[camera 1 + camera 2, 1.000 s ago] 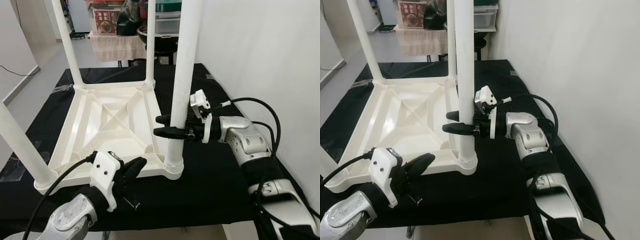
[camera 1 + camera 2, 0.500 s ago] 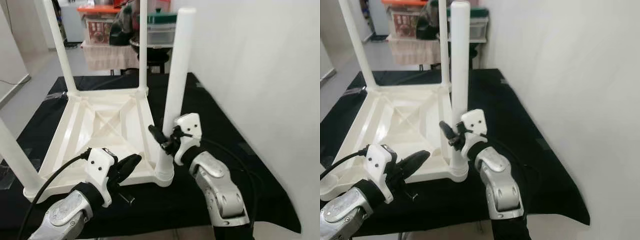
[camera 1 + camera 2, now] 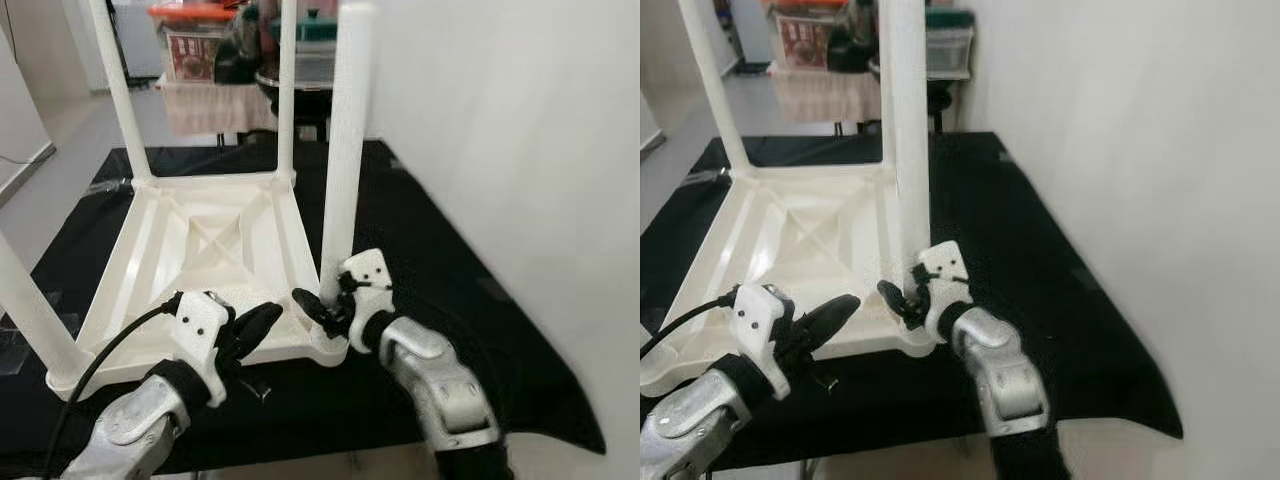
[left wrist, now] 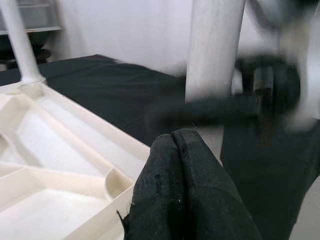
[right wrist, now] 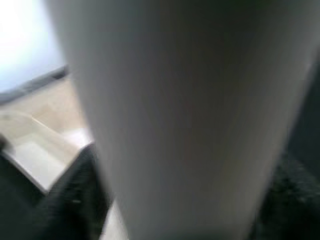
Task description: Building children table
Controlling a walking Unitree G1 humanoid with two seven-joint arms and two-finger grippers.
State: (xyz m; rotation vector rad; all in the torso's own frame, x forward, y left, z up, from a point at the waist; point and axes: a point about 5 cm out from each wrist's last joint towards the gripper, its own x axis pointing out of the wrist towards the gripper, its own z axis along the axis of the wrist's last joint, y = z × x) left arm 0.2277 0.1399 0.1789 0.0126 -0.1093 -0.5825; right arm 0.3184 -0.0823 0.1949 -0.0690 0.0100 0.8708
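Upside down on a black cloth lies the white children's table, its underside ribs facing up and its white legs standing upright from the corners. At the far left, one leg rises from the near left corner, and another stands at the far left corner. Just in front of the table's near edge, the left gripper hovers low with its black fingers pressed together, holding nothing; in the left wrist view they point toward the near right leg and sit just above the table's rim. A thin black cable runs back along the left arm. Farther right, a leg stands at the far right corner, and the near right leg rises tall from its round socket. The right gripper is down at the base of that leg, its fingers set around it just above the socket; the right wrist view is blurred, with the white leg close before the camera. Beyond the cloth, at the back, stand storage boxes on a low stand. A plain white wall runs along the right side.
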